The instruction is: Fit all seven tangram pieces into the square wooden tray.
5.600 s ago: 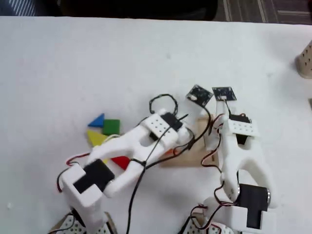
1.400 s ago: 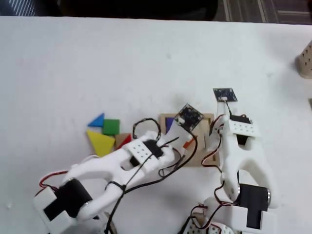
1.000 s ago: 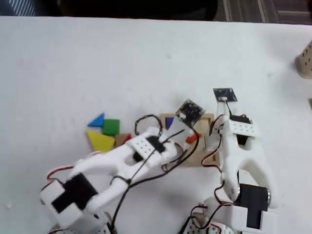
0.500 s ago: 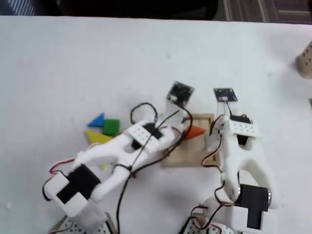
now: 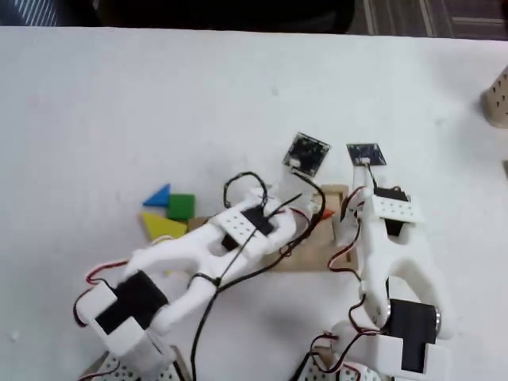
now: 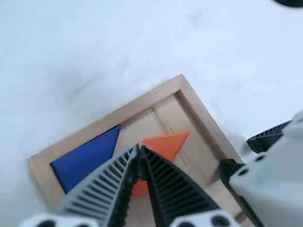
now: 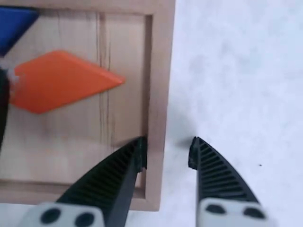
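Observation:
The square wooden tray (image 5: 305,255) lies in front of both arms. A blue triangle (image 6: 87,156) lies flat in one corner of it. My left gripper (image 5: 315,210) hangs over the tray, shut, its tips touching an orange parallelogram (image 6: 165,143), which lies flat on the tray floor (image 7: 61,80). My right gripper (image 7: 168,149) stands open astride the tray's right rim (image 7: 161,71), one finger inside and one outside. On the table to the left lie a small blue triangle (image 5: 157,196), a green square (image 5: 181,207) and a yellow triangle (image 5: 161,225). The left arm hides the pieces behind it.
A perforated wooden block (image 5: 498,99) stands at the right edge. The table's far edge (image 5: 254,30) borders dark floor. Loose cables (image 5: 238,186) loop over the left arm. White table surface (image 5: 238,95) stretches beyond the tray.
My left arm has moved the orange parallelogram from the tray's near left side toward its far right corner. The right arm has kept still.

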